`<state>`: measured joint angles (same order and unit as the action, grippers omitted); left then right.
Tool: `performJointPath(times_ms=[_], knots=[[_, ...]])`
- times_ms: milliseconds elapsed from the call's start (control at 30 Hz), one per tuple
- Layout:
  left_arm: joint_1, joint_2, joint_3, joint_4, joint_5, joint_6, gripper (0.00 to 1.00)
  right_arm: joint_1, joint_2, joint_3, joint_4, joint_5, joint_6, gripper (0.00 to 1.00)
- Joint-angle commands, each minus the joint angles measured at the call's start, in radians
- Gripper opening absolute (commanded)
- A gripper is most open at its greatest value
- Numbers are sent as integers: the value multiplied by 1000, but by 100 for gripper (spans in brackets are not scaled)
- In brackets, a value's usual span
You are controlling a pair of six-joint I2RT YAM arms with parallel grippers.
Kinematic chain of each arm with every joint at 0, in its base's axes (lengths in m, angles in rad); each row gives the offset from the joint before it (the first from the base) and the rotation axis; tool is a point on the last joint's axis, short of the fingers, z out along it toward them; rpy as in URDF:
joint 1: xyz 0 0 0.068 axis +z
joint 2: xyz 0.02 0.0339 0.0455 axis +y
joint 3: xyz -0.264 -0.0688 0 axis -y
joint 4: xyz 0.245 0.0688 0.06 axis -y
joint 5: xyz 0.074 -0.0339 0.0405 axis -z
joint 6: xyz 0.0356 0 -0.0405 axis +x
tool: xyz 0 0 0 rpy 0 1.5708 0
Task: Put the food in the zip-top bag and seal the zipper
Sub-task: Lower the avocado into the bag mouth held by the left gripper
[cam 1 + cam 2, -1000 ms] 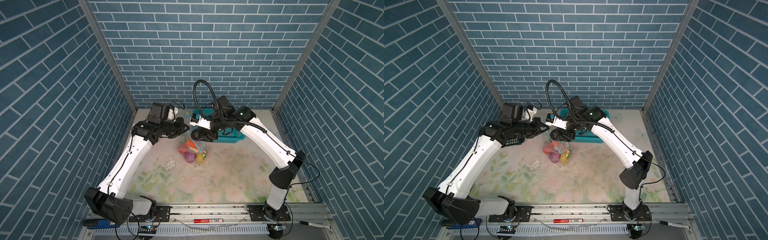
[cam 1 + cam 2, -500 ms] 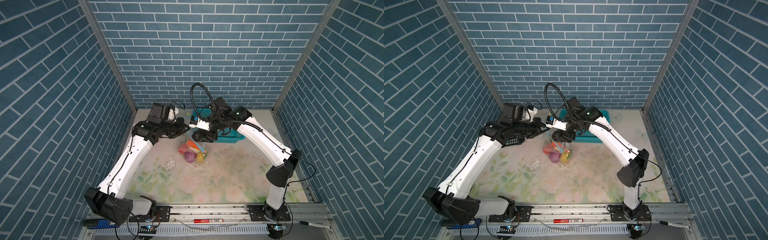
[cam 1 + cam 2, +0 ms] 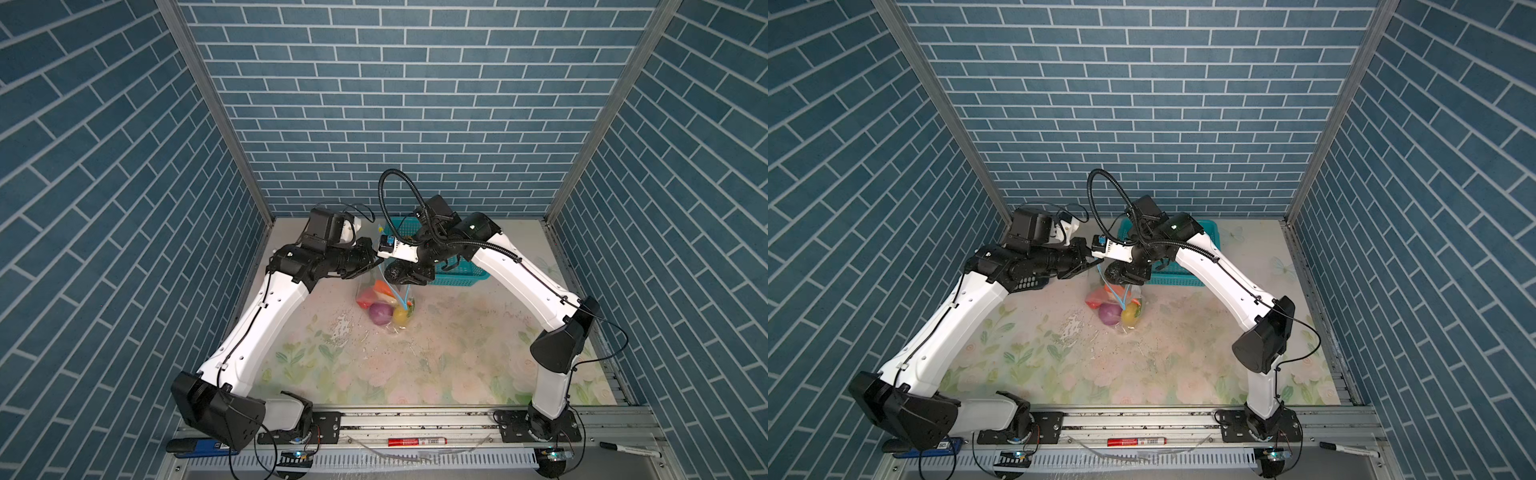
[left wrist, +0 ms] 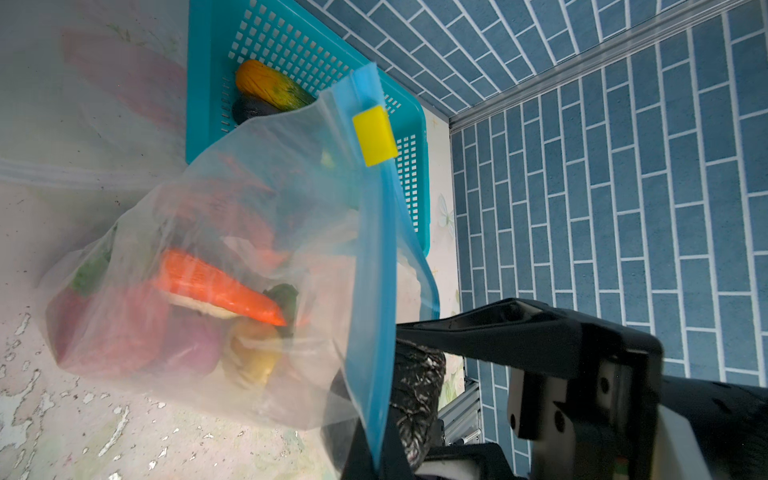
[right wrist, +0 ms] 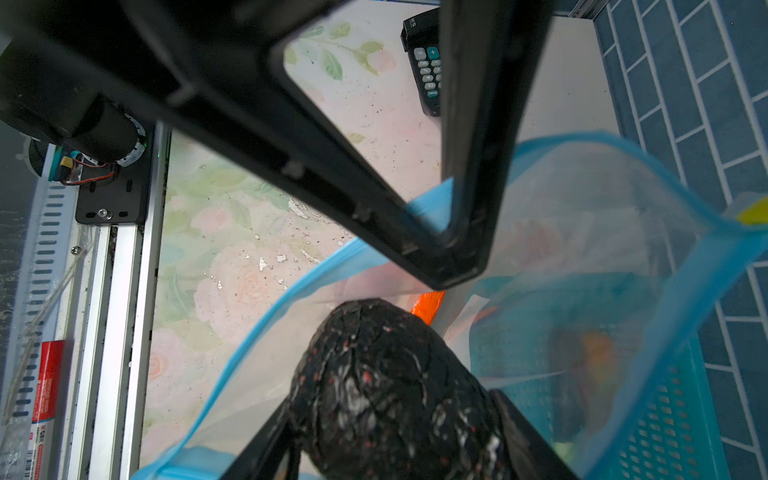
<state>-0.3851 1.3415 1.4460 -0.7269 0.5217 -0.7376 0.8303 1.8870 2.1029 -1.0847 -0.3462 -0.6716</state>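
Left gripper point(image 5: 452, 262) clamped on the bag's point(image 4: 208, 208) blue zipper strip point(image 4: 372, 257), mouth lifted. Right gripper point(image 3: 400, 276) grips 1 black speckled piece point(image 5: 390, 386) at the mouth. In bag: onion point(image 3: 380, 313), yellow fruit point(image 3: 401, 316), carrot point(image 4: 216, 286). Beyond, basket point(image 3: 457, 281) holds 2: orange-green piece point(image 4: 270, 89), dark piece point(image 4: 251, 110).

Teal basket point(image 4: 307, 54), light-blue zipper point(image 4: 374, 249), yellow slider point(image 4: 375, 135), orange carrot point(image 4: 216, 286), black speckled piece point(image 5: 386, 386)

Thin clear crinkly plastic on zip-top bag point(image 4: 232, 216), slightly cloudy. Smooth light-blue plastic zipper point(image 4: 374, 257), matt yellow plastic slider point(image 4: 375, 135). Glossy orange carrot point(image 4: 216, 286). Dark eggplant point(image 5: 386, 386) scuffed, rough-looking, white flecks. Teal perforated plastic basket point(image 4: 291, 45). Floral-print tabletop point(image 3: 436, 361), flaking in patches.
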Motion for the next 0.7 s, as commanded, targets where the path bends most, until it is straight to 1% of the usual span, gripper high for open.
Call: performJointPath(times_ms=[0,367,667], knots=[[-5,-2,-19,18,8,-3,0,6,20,-7,-13,13,-54,44],[-5,-5,-3,13,4,2,0,6,43,-12,-21,52,-63,48],[-8,-6,-59,58,21,-17,0,6,61,-31,-35,92,-58,50]])
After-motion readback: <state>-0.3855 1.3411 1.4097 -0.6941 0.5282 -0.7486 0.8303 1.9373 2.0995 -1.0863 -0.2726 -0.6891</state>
